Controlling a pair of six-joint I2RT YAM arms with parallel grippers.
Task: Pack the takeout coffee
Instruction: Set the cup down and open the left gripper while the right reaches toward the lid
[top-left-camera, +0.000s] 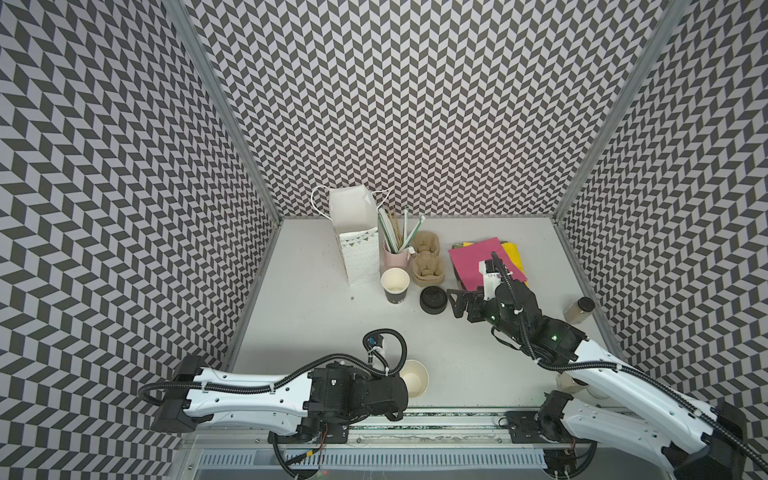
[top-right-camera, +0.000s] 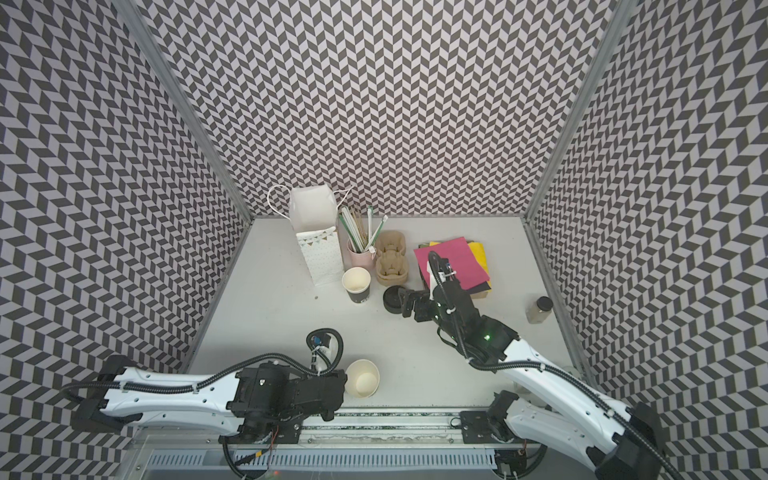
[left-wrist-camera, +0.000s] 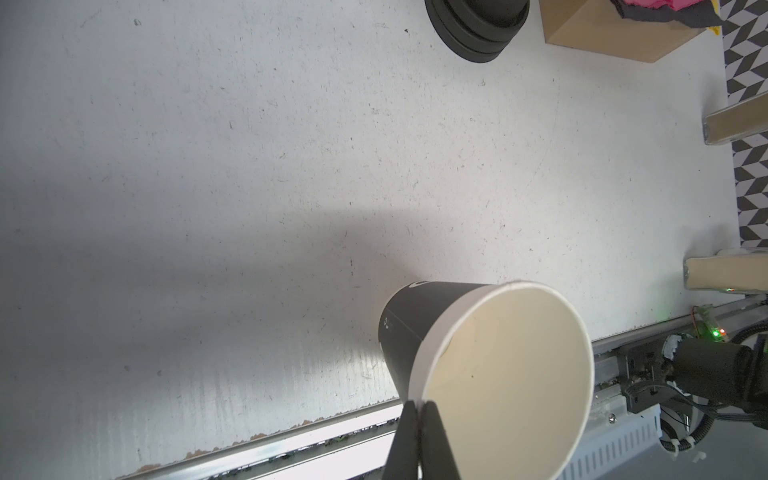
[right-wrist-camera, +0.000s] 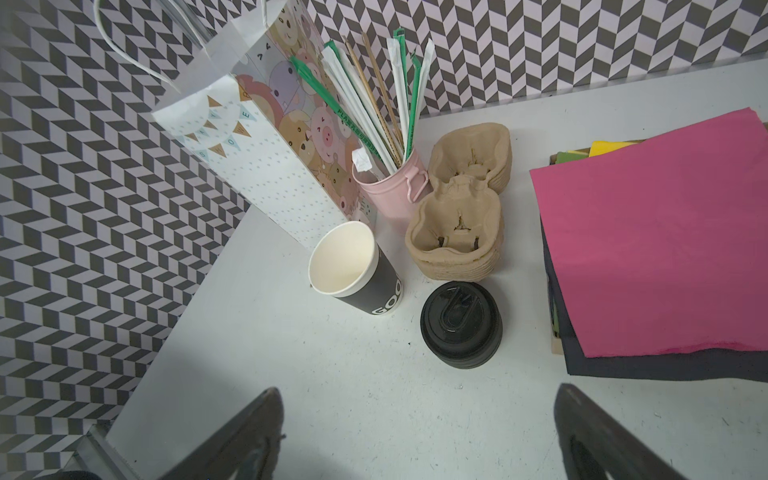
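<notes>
Left tool: pinched shut on the rim of the coffee cup, near the front edge of the tabletop.
Coffee cup: open top, empty and cream inside. It stands upright and its mouth faces up.
Right tool: spread wide, just beside the black lids.
Black lids: short stack, dome up.
Other cup: upright, empty, by the bag.
Pink pot: full of straws.

Two open cups, one stack of lids, one bag.
</notes>
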